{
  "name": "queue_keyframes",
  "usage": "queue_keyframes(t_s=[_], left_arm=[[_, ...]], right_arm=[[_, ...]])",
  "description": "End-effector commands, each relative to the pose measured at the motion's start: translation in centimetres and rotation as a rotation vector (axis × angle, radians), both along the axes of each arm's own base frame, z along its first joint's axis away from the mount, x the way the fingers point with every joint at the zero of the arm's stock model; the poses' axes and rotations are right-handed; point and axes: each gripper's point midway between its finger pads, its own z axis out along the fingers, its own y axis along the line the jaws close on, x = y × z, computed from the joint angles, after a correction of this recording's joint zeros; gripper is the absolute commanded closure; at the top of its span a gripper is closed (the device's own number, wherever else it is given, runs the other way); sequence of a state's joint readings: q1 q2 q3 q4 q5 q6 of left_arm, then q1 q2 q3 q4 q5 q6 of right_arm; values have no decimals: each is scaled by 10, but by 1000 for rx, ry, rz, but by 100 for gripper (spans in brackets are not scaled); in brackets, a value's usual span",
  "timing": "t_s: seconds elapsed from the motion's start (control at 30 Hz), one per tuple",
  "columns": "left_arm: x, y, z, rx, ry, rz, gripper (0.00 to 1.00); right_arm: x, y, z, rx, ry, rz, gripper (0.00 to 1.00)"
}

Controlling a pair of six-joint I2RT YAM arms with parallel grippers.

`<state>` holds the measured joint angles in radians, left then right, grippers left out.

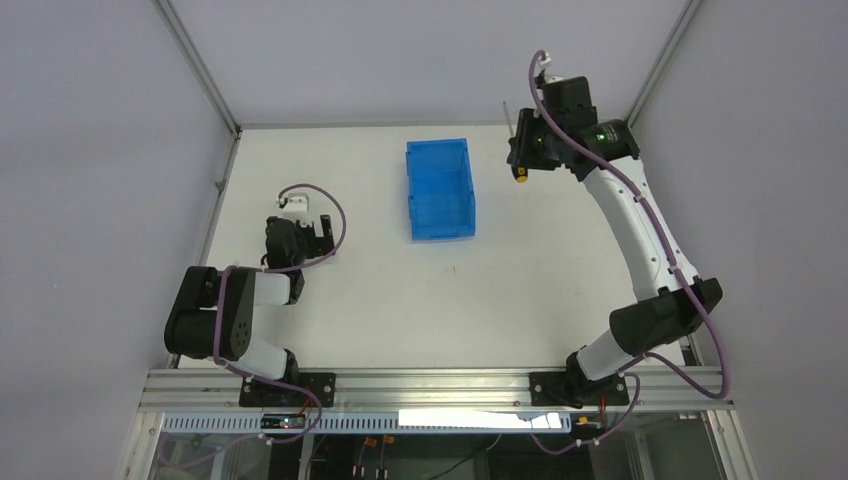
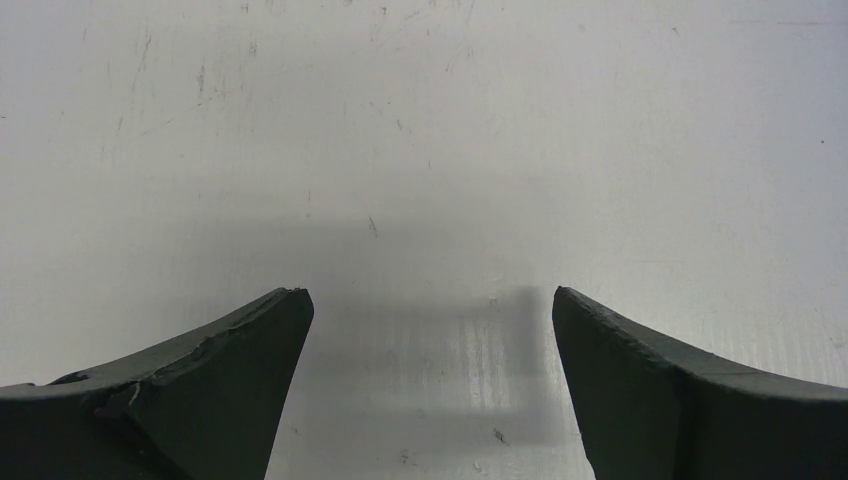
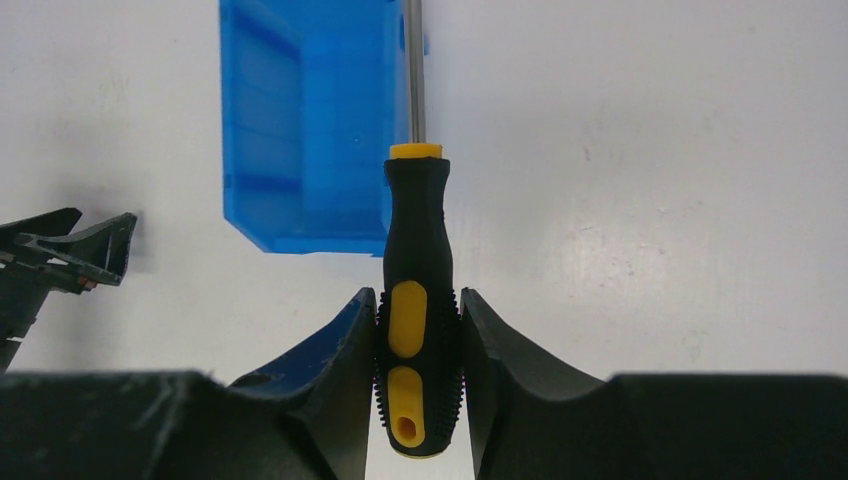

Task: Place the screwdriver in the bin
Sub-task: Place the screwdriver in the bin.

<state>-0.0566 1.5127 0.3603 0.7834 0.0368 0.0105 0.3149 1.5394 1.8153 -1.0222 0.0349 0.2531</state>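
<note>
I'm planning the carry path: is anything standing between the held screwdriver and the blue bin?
Nothing visible. The right pincer grips the screwdriver by its handle, just to the right of the bin in the top view. Only bare white table lies between them, and the bin looks empty.

Open-topped bin — free table around

walls: plain grey | table: white, scuffed | front rail: aluminium
</note>
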Motion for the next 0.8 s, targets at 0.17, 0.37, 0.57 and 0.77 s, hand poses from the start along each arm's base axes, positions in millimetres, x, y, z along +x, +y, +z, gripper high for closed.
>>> queue_keyframes(t_s=[0.17,0.37,0.57,0.77], left_arm=[[9,2,17,-14,-54,2,0],[9,2,16,-14,-53,2,0],[9,2,16,-14,-53,2,0],[9,2,16,-15,-53,3,0]], right_arm=[[22,82,0,84,-78,52,89],[28,113,-15,84,-79,88,90],[37,132,-36,89,-82,107,90],[44,149,-65,73,-65,122,90]])
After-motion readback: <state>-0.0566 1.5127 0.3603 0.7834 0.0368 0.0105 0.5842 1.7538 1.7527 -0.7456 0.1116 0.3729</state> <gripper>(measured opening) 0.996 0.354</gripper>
